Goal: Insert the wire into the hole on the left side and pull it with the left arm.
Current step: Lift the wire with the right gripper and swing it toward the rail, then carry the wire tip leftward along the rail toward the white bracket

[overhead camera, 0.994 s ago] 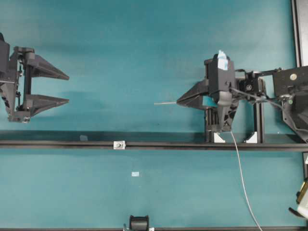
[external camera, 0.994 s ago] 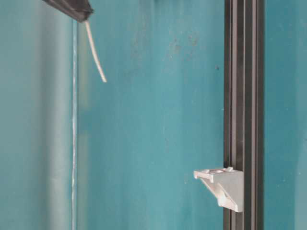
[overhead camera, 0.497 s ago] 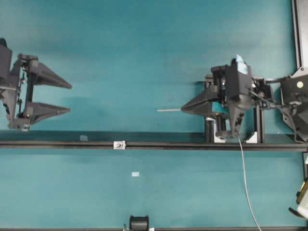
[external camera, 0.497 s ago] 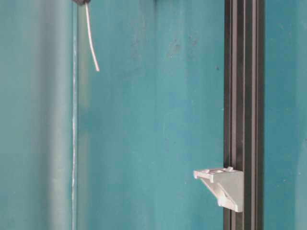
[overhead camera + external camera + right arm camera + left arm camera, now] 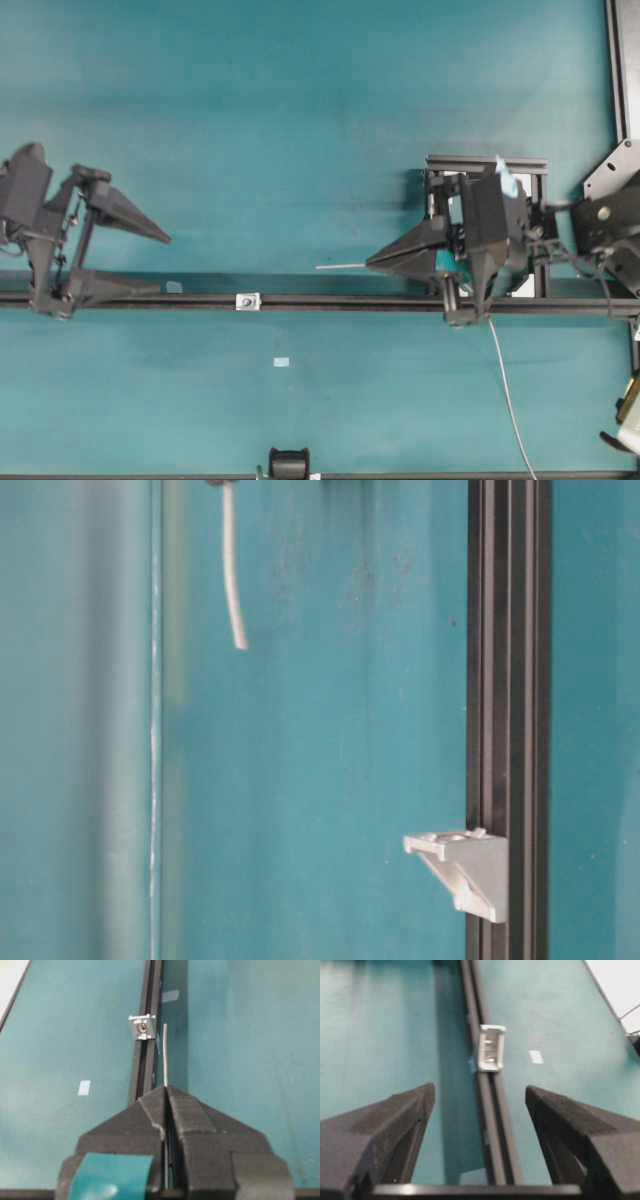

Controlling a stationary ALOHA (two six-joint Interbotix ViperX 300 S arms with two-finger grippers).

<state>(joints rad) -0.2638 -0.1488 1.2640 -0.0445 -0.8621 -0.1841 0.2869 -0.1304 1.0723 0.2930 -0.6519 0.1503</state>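
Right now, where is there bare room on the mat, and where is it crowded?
Bare: the broad mat between the left gripper and right gripper, above the rail. Also below the rail. Crowded: the right end, with frame and cable.

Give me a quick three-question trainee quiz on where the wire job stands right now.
1. True or false: the thin silver-grey wire already passes through the small dark hole in the tiny square white-silver block.
2. Which pincer grips the wire? A) left pincer B) right pincer
3. Fill in: the left pincer's jaws stand ____.

Key: 1 false, the tip stops short, beside the block; 2 B; 3 open.
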